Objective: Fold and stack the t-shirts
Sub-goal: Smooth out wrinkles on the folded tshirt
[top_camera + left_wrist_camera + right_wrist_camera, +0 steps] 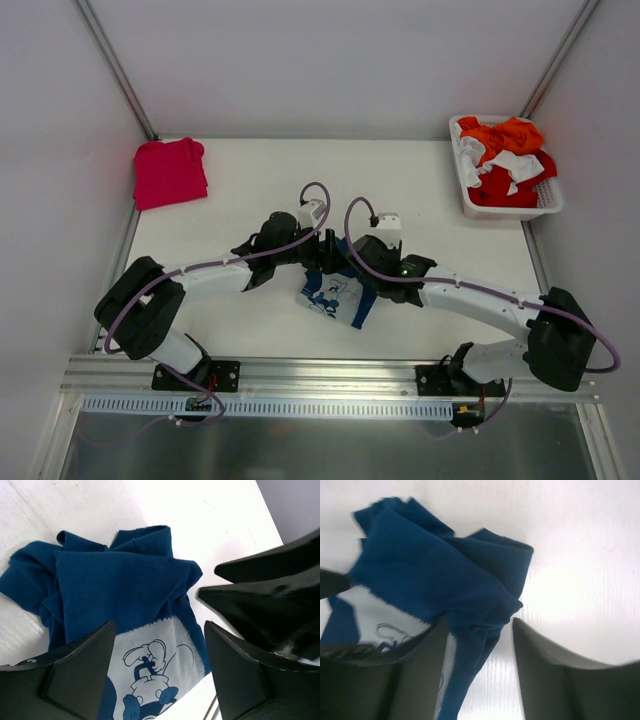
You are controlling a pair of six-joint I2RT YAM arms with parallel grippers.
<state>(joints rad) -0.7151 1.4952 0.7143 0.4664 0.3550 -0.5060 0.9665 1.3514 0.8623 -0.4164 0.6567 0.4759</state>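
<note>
Top external view: the left arm (200, 275) and the right arm (480, 295) are seen bolted at the near edge of the white worktop (250, 190). Both are reached inward so that their wrists meet near the middle.

The navy t-shirt (335, 295) is found directly below the two wrists, on the near half of the worktop and roughly midway between the sides. It is lying in a loose, partly folded heap, with a pale printed cartoon panel turned upward on its near side.

In the left wrist view, the left pincer (157, 630) is shown spread, its two black fingers (80, 665) standing apart above the printed panel with nothing pinched between them. Folds of navy cloth are bunched beyond the fingertips.

In the right wrist view, the right pincer (479, 625) is likewise shown spread. A rumpled edge of the navy cloth is seen in the gap between its fingers, but bare worktop is visible between the cloth and one finger, so no grip is recorded.

Farther back, the pinkish-red t-shirt (170, 172) is noted in the far left corner, folded into a rough square and well apart from the navy one. In the far right corner a white basket (510, 210) is placed, holding a jumble of orange, red and white cloth (510, 160).
</note>
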